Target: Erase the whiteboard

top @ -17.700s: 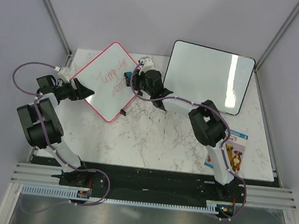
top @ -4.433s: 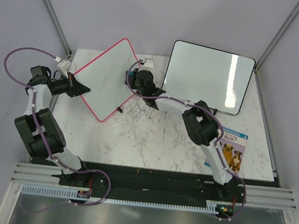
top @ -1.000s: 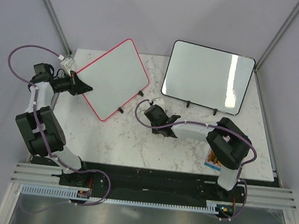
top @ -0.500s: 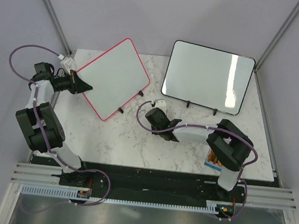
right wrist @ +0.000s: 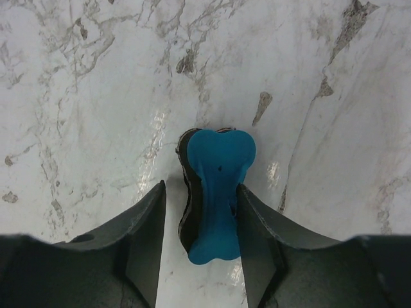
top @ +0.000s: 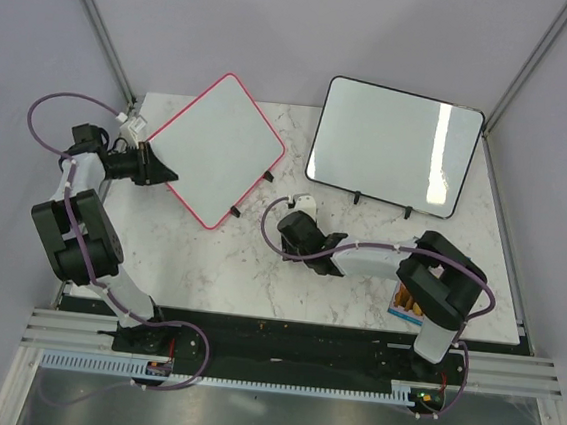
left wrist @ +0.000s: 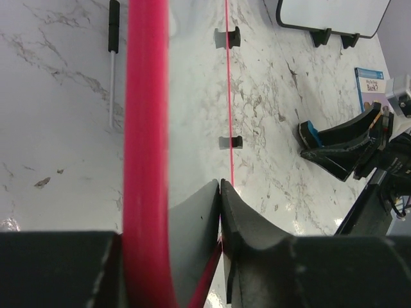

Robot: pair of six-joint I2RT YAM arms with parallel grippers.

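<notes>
The whiteboard (top: 218, 146), pink-framed with a blank white face, lies at the back left of the table. My left gripper (top: 159, 171) is at its left corner. In the left wrist view the pink frame (left wrist: 145, 128) runs between the slightly parted jaws of that gripper (left wrist: 170, 212). One finger (left wrist: 257, 244) lies against the white face. My right gripper (top: 299, 242) points down at mid-table. In the right wrist view it (right wrist: 200, 186) stands open around a blue eraser (right wrist: 218, 186) resting on the marble, with a gap at the left finger.
A larger black-framed whiteboard (top: 392, 148) stands on black feet at the back right. A booklet (top: 408, 297) lies at the right, partly under the right arm. A black-handled screwdriver lies on the marble by the pink board's edge.
The red writing seen earlier is gone. In the last second my right gripper opened off the eraser, now set on the table. My left jaws parted a little and the whiteboard shifted.
</notes>
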